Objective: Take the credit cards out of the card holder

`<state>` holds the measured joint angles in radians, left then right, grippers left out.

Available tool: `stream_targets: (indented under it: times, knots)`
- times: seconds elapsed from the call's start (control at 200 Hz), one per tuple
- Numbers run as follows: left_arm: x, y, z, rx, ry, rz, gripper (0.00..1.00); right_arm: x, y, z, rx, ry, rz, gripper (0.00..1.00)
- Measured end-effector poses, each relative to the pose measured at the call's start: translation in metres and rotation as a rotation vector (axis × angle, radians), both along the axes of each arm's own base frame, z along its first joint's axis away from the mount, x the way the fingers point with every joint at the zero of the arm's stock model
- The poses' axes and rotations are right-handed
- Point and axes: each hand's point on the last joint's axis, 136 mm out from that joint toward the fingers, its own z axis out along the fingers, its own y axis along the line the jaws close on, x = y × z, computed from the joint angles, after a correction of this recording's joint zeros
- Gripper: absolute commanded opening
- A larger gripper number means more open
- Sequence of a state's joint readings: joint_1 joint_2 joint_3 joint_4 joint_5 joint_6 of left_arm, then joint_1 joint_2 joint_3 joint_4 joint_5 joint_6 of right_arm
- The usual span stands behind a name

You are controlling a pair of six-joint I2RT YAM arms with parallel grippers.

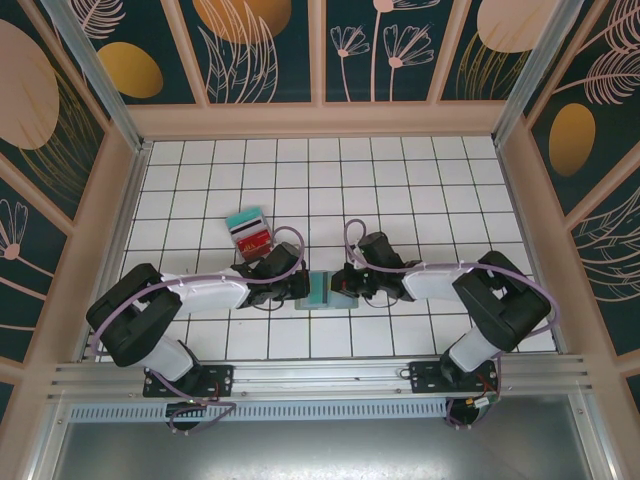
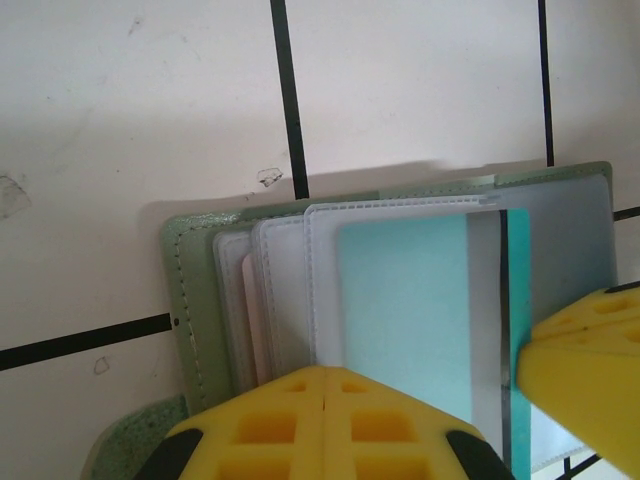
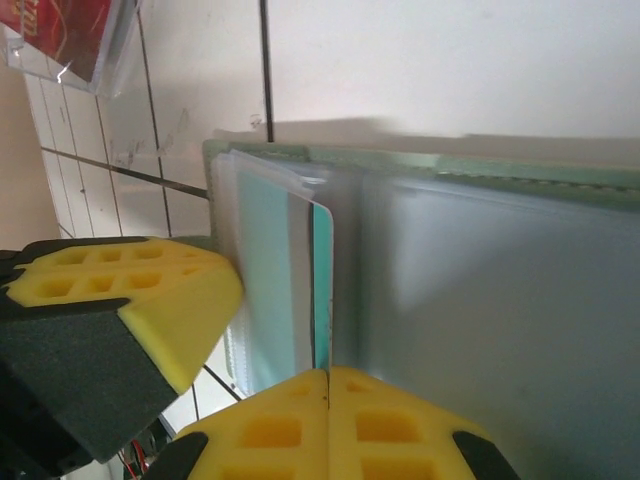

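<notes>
Both arms are crouching low over the tiled table [image 1: 400, 180], elbows pushed outward and forearms reaching inward, so the two wrists are facing each other near the front centre. The card holder [image 2: 190, 300] is lying open and flat between them, with its green rim outermost and its translucent slot pockets fanned. The left gripper [image 1: 297, 286] is reaching in from the left, its yellow pads pressed together over the holder's pocket sheets. The right gripper [image 3: 328, 385] is closed too. Its pads are meeting where the teal card [image 2: 400, 310] is sticking partly out of a pocket, and it seems to be nipping that card's edge, though the pocket sheet blurs this. A pale card [image 2: 256, 320] is sitting in an outer pocket. A loose teal card [image 1: 244, 218] and a red card [image 1: 253, 238] are lying overlapped on the table, behind and left of the holder and apart from it.
</notes>
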<state>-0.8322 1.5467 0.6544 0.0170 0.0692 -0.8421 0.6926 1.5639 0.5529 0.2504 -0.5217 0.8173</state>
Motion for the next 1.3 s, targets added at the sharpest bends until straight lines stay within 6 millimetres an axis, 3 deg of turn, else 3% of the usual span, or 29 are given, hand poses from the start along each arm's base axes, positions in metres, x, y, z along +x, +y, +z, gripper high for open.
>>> stream_targets:
  times: [0.536, 0.826, 1.066, 1.191, 1.301]
  knots:
    - [0.000, 0.000, 0.000, 0.000, 0.000, 0.000, 0.00, 0.001, -0.007, -0.001, -0.005, -0.001, -0.012, 0.00]
    - [0.000, 0.000, 0.000, 0.000, 0.000, 0.000, 0.00, 0.001, -0.037, 0.011, 0.011, -0.041, -0.053, 0.00]
    - [-0.002, 0.002, 0.003, 0.011, 0.009, 0.001, 0.00, 0.012, -0.060, 0.041, 0.054, -0.116, -0.106, 0.00]
    - [-0.002, 0.004, 0.011, 0.021, 0.010, 0.005, 0.40, 0.015, -0.069, 0.052, 0.061, -0.146, -0.119, 0.00]
    - [0.011, -0.001, 0.034, 0.003, -0.032, 0.036, 0.41, 0.020, -0.073, 0.060, 0.057, -0.160, -0.126, 0.00]
